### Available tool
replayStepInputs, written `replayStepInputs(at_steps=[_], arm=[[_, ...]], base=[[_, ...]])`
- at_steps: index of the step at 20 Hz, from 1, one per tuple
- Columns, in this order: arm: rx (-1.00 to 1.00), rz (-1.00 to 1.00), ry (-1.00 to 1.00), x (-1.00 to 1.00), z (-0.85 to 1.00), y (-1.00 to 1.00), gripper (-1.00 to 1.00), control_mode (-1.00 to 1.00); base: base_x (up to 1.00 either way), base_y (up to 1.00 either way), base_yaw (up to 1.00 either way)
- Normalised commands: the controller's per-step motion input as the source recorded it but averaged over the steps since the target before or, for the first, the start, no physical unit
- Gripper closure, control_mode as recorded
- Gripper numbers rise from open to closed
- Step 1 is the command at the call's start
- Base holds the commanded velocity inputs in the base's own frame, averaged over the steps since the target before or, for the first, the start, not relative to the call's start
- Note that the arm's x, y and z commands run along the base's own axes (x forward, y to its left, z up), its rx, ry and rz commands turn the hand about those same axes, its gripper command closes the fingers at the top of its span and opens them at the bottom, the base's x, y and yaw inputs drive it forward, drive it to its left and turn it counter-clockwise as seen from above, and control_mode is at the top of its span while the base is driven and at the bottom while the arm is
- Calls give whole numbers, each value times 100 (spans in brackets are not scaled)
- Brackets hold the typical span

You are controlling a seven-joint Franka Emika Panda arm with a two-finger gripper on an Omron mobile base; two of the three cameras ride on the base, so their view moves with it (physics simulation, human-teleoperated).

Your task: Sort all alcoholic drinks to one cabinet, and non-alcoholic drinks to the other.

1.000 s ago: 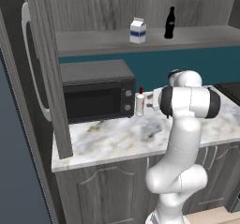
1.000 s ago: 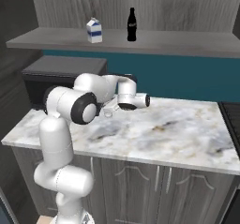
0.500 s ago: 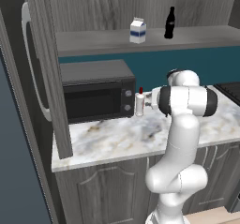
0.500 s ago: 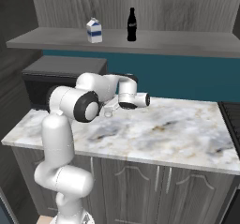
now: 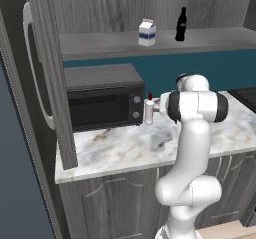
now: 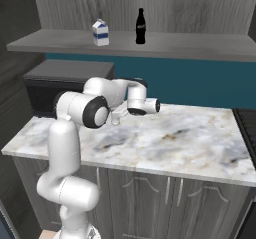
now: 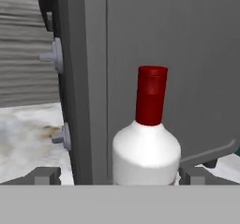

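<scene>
On the marbled counter (image 5: 115, 150) a red-capped white bottle (image 5: 149, 111) stands upright just beside the right-hand side of the dark microwave (image 5: 100, 99), which has two round knobs on its front panel. In the hand view this bottle (image 7: 146, 138) rises at six o'clock, its red cap near the centre, and the gripper (image 7: 115, 176) has its two dark fingertips (image 7: 44, 175) spread wide, one at seven o'clock and one at five o'clock, either side of the bottle's shoulders without clamping it; the jaws are released and hold nothing. Whether the tips touch the glass cannot be told. No label writing on the bottle can be read from here. In the left base view the white arm reaches from four o'clock toward the bottle near the picture's centre. Up on the open grey shelf (image 6: 200, 45) at twelve o'clock stand the milk carton (image 6: 100, 32), white with a blue band, and the black cola bottle (image 6: 141, 27) with a white label, near each other but apart; their lettering is too small to read.
</scene>
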Motion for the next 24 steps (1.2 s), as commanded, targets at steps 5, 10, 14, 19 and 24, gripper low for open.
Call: replayStepInputs(at_steps=[5,10,14,19,24], arm=[[0,0,0,19,-7,0,-100,-100],[0,0,0,17,-9,0,-100,-100],[0,0,0,2,-10,1,-100,-100],[2,0,3,0,-4,17,-100,-100],[6,0,5,0,0,20,-100,-100]], base=[[0,0,0],[0,0,0],[0,0,0],[0,0,0],[0,0,0]])
